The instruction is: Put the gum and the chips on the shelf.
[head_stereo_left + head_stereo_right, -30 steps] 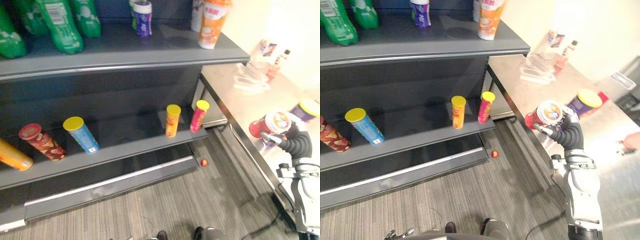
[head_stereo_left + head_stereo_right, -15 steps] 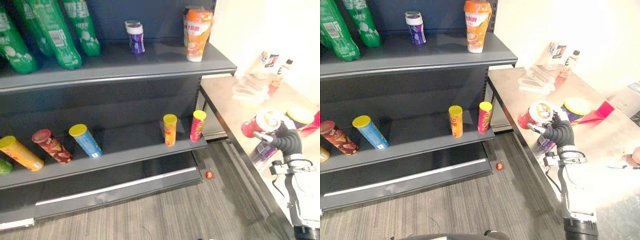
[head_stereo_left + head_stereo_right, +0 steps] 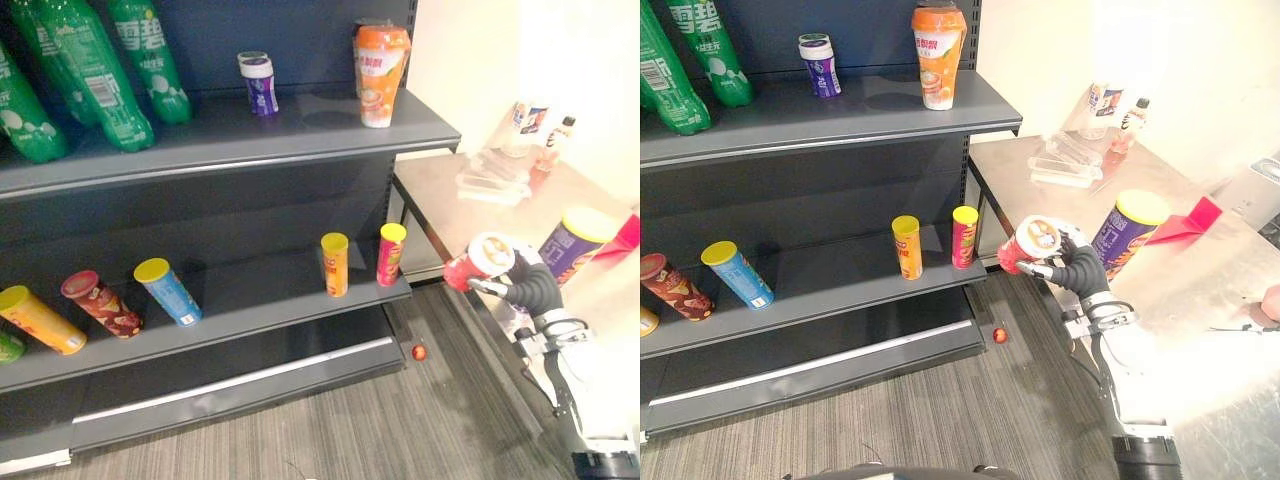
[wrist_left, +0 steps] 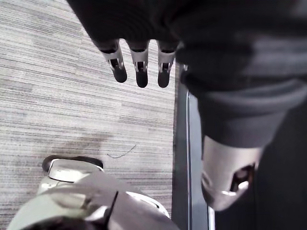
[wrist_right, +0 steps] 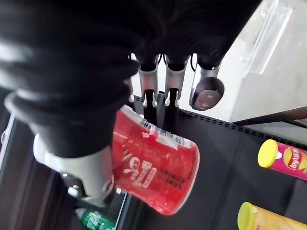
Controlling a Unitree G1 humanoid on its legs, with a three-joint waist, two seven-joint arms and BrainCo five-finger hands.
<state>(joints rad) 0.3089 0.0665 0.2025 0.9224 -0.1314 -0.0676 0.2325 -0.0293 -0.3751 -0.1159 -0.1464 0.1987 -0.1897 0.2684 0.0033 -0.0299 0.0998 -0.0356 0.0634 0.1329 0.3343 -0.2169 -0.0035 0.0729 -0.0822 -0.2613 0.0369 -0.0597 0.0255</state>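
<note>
A dark grey shelf unit (image 3: 250, 135) stands on striped carpet, with a steel surface (image 3: 440, 190) just beside its right end. The red gum bottle (image 3: 1032, 243) hangs tilted in the air between that surface's edge and the end of the lower shelf (image 3: 260, 300). The right hand (image 3: 1077, 268) holds it, fingers (image 5: 171, 103) wrapped round its body. A small purple bottle (image 3: 258, 83) already stands on the upper shelf. On the lower shelf a pink can (image 3: 964, 236) and an orange can (image 3: 907, 246) stand upright near the right end, with bare board between them and a leaning blue can (image 3: 737, 274). The left hand (image 4: 139, 67) hangs over the carpet, fingers straight and holding nothing.

The step looks like carrying the gum in. Bring the bottle upright before it crosses the shelf edge, steer wide of the orange cup, set its base flat on the upper shelf by the purple bottle, and only then let go.
</note>
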